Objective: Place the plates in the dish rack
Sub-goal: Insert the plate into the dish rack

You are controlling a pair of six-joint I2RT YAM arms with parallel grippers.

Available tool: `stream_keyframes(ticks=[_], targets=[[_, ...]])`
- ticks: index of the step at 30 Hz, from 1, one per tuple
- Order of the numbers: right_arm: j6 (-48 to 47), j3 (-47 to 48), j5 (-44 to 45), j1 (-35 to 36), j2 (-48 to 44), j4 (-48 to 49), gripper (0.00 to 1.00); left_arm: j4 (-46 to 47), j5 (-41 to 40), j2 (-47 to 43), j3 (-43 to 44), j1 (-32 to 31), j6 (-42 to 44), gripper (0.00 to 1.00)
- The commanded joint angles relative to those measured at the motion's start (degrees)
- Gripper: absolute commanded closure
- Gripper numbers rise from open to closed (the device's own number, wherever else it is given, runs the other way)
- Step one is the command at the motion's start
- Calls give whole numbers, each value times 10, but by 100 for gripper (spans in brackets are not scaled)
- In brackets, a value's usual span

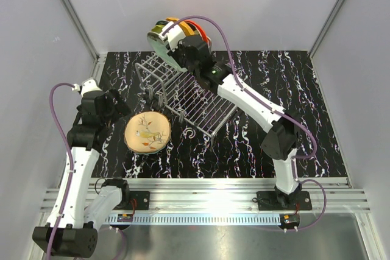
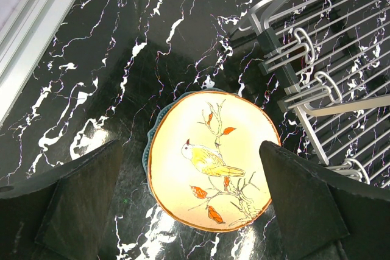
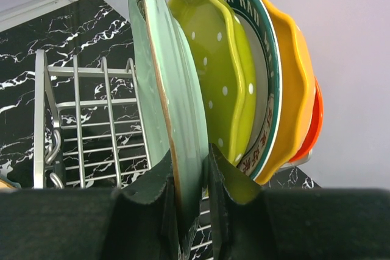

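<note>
a: item one, right pincer?
b: it is pinching the rim of the pale green plate, one finger pressing on each face. the plate is standing on edge at the near end of the row. its lower edge is hiding behind the fingers, so i cannot tell whether it is sitting in a slot.

a: items just behind that plate?
b: four more plates are standing upright, closely packed: dotted yellow-green plate, then teal-rimmed white plate, orange plate, and red-orange plate at the back.

a: what is holding them?
b: the dish rack. the row is occupying its far raised end. the flat wire grid is stretching towards the near right and is carrying nothing visible.

a: item two, left pincer?
b: it is hanging spread wide, gripping nothing, with its fingers flanking the cream bird plate from above without touching it.

a: where is that plate lying?
b: flat on the black marbled tabletop, just left of the rack. a teal plate is peeking out from under its left edge.
</note>
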Motion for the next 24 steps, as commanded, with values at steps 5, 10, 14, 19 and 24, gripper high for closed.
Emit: stream_keyframes(ticks=[5, 10, 14, 19, 24], targets=[[9, 64, -9, -8, 0, 90, 100, 23, 9, 2, 2, -3, 9, 1], [13, 68, -11, -8, 7, 91, 100, 23, 10, 2, 1, -3, 8, 1], [18, 71, -11, -8, 16, 94, 100, 23, 11, 3, 1, -4, 9, 1], [28, 73, -13, -10, 22, 96, 100, 22, 12, 4, 1, -4, 10, 1], [34, 72, -15, -10, 26, 101, 99, 23, 13, 4, 1, -5, 9, 1]])
